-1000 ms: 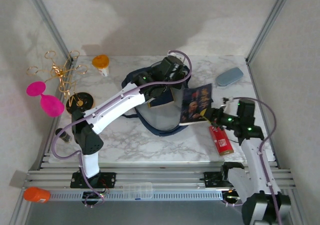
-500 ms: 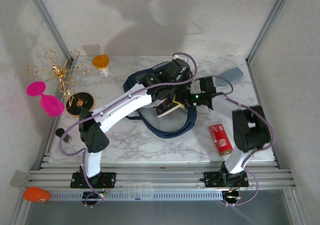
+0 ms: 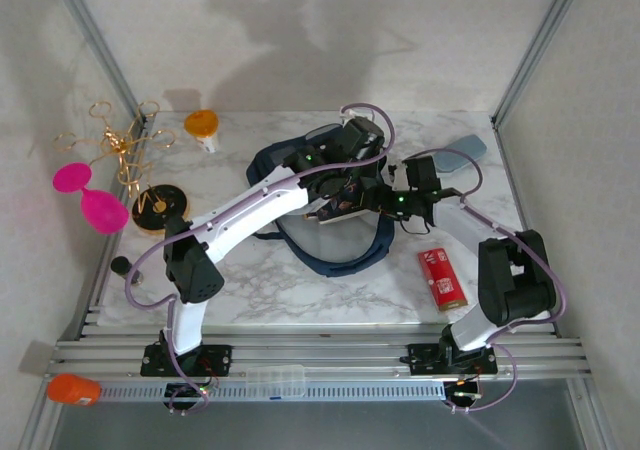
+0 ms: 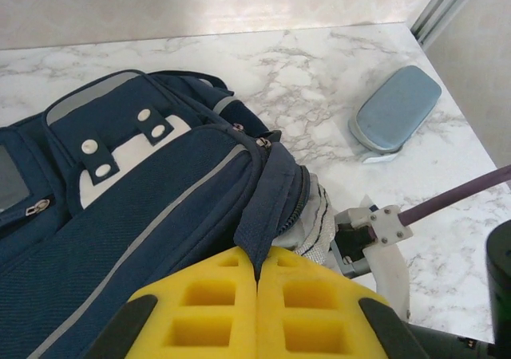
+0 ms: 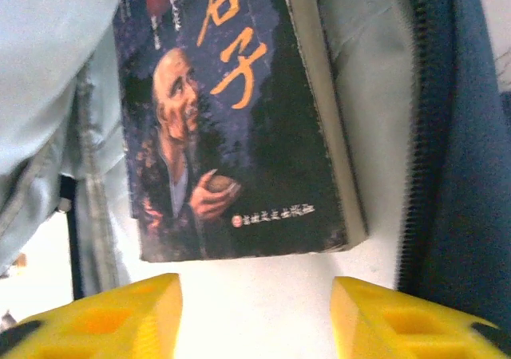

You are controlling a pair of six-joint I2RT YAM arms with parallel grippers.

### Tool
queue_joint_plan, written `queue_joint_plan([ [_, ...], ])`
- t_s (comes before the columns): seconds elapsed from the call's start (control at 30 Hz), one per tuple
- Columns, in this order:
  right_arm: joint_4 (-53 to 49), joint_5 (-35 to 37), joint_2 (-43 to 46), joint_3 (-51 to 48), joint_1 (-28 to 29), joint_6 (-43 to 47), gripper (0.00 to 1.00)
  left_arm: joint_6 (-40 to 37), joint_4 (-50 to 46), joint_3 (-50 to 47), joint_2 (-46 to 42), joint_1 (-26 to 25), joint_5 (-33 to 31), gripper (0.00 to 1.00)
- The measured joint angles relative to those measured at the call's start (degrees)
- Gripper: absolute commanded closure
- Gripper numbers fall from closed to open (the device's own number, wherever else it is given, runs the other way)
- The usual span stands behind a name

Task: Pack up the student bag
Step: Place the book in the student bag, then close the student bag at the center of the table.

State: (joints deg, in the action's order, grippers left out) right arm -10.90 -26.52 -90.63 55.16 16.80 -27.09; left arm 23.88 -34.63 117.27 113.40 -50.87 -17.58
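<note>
Two arms at the bag (image 3: pixel 335 258), which lies mid-bench with its mouth facing right.

Left claw (image 4: pixel 257 291): fingers together, pinching the navy edge of the mouth and holding it up. Seen from above, it sits over the bag's far side (image 3: pixel 350 155).

Right claw (image 5: pixel 255 295): fingers apart, nothing between them. The book (image 5: pixel 231 120) lies just past the fingertips, flat on the pale lining, with the zip edge to its right. From above, the right claw (image 3: pixel 385 200) is at the mouth and the book (image 3: pixel 338 208) is partly inside.

Step in hand, as I judge it: loading the book, release just made. The book looks in but not deep.

Next move calls for: draw the right claw straight back without snagging the lining or zip, perhaps after nudging the book further in. The left claw should keep the mouth open. The red box (image 3: pixel 441 278) and grey case (image 3: pixel 460 153) sit on the bench (image 3: pixel 260 280) to the right, likely next to go in.

Versus one second ago: the right arm was then at the right side near the red box, the book in its claw outside the bag. It has since swung left to the mouth and let go. The left claw's pinch is unchanged.
</note>
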Motion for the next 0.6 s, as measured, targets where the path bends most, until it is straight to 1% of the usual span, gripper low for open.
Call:
queue_joint_plan([
  [0.03, 0.3, 0.1, -0.7, 0.0, 0.1, 0.1, 0.75, 0.5, 0.0, 0.0, 0.0, 0.0, 0.0, 1.0],
  [0.07, 0.6, 0.4, -1.6, 0.1, 0.3, 0.0, 0.78, 0.8, 0.0, 0.0, 0.0, 0.0, 0.0, 1.0],
  [0.23, 2.4, 0.9, -9.0, 3.3, 3.3, -1.0, 0.86, 4.0, 0.0, 0.0, 0.0, -0.2, 0.0, 1.0],
  [0.3, 4.5, 0.4, -10.7, 4.1, 4.5, -1.7, 0.88, 5.2, 0.0, -0.1, 0.0, -0.3, -0.1, 1.0],
  [0.43, 8.7, -2.4, -11.7, 5.4, 5.7, -2.6, 0.87, 8.6, 1.3, -1.2, 0.0, -1.0, -0.4, 1.0],
  [0.5, 8.9, -3.2, -10.8, 5.4, 5.7, -2.5, 0.85, 10.3, 1.7, -1.7, 0.0, -1.4, -1.2, 1.0],
  [0.57, 8.8, -3.4, -8.0, 4.0, 5.0, -2.2, 0.82, 11.8, 2.5, -2.1, 0.0, -1.6, -1.9, 1.0],
  [0.6, 8.5, -3.5, -5.2, 2.4, 4.1, -2.1, 0.82, 12.7, 3.1, -2.5, 0.0, -1.6, -2.1, 1.0],
])
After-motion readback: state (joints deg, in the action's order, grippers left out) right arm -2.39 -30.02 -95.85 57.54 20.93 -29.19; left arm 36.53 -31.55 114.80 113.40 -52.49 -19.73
